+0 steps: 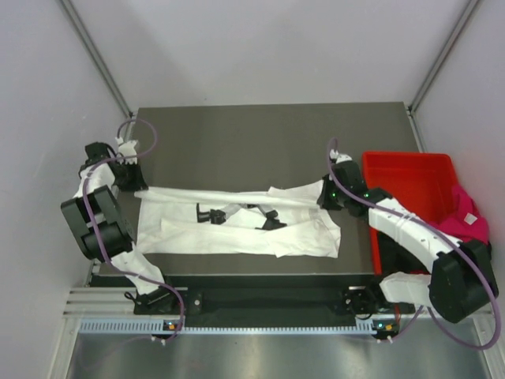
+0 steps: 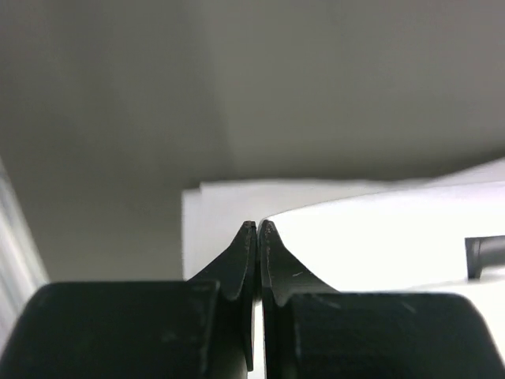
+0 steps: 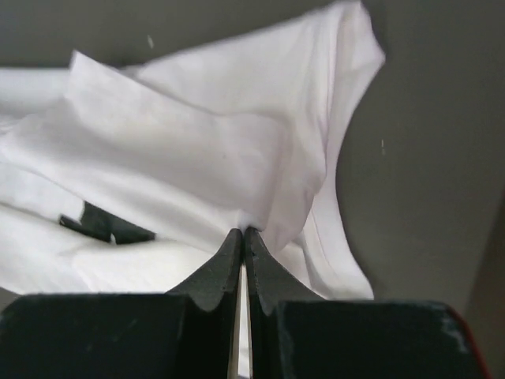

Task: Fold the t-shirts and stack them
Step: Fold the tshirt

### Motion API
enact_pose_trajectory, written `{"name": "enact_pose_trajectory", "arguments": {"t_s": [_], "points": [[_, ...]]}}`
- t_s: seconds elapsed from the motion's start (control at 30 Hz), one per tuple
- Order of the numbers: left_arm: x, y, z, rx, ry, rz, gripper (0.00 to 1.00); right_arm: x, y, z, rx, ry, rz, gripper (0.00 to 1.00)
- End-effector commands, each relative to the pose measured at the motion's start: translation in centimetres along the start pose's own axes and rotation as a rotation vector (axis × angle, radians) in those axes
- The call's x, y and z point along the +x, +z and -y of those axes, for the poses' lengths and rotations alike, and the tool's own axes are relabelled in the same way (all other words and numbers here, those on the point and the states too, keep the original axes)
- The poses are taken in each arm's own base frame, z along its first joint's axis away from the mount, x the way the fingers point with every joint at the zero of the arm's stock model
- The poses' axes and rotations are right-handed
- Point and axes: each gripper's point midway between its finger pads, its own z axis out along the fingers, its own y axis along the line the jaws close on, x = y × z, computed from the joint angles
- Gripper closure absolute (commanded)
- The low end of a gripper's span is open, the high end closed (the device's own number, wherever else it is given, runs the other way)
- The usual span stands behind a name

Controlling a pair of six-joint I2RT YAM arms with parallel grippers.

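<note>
Overhead view downward; both wrist views close on white t-shirt (image 1: 308, 237)

The spread t-shirt (image 1: 237, 229) lies across the table (image 1: 260, 134), with the left hand (image 1: 132, 183) at its far left corner and the right hand (image 1: 323, 197) at its far right. A bin (image 1: 402, 170) stands right of it, and the other t-shirt (image 1: 465, 221) is at the bin's right edge.
</note>
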Motion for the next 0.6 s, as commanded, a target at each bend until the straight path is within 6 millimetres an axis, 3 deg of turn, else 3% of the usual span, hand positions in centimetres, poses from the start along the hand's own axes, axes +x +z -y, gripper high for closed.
{"name": "enact_pose_trajectory", "arguments": {"t_s": [0.0, 0.03, 0.13, 0.27, 0.33, 0.37, 0.4, 0.47, 0.5, 0.57], "points": [[2.5, -1.6, -0.7, -0.046, 0.044, -0.034, 1.0, 4.6, -0.5, 0.8, -0.012, 0.065, -0.085, 1.0], [3.2, -1.7, -0.7, -0.046, 0.044, -0.052, 1.0, 6.5, -0.3, 0.7, -0.035, 0.089, -0.127, 1.0], [5.6, -1.6, -0.8, -0.038, 0.042, -0.121, 1.0, 8.6, 0.5, 1.0, -0.045, 0.11, -0.168, 1.0], [7.6, -1.4, -0.4, -0.003, 0.051, -0.195, 0.94, 9.0, 0.9, 1.6, -0.01, 0.11, -0.183, 1.0], [7.9, -1.7, -0.1, 0.013, 0.051, -0.214, 0.75, 8.6, 0.9, 1.4, -0.014, 0.108, -0.18, 0.95], [7.8, -1.9, -0.1, 0.017, 0.063, -0.214, 0.53, 8.5, 0.8, 1.3, -0.014, 0.106, -0.18, 0.89], [7.7, -2.1, 0.0, 0.02, 0.066, -0.214, 0.45, 8.5, 0.6, 1.6, 0.002, 0.103, -0.186, 0.74], [6.9, -3.0, 0.2, 0.017, 0.086, -0.201, 0.34, 7.3, 0.2, 1.5, 0.011, 0.095, -0.164, 0.61], [6.5, -3.4, 0.3, 0.014, 0.093, -0.193, 0.33, 7.0, -0.1, 1.9, 0.037, 0.087, -0.155, 0.51], [5.1, -4.7, 0.6, 0.008, 0.119, -0.157, 0.27, 5.0, -0.9, 1.6, 0.032, 0.075, -0.102, 0.45]]}}
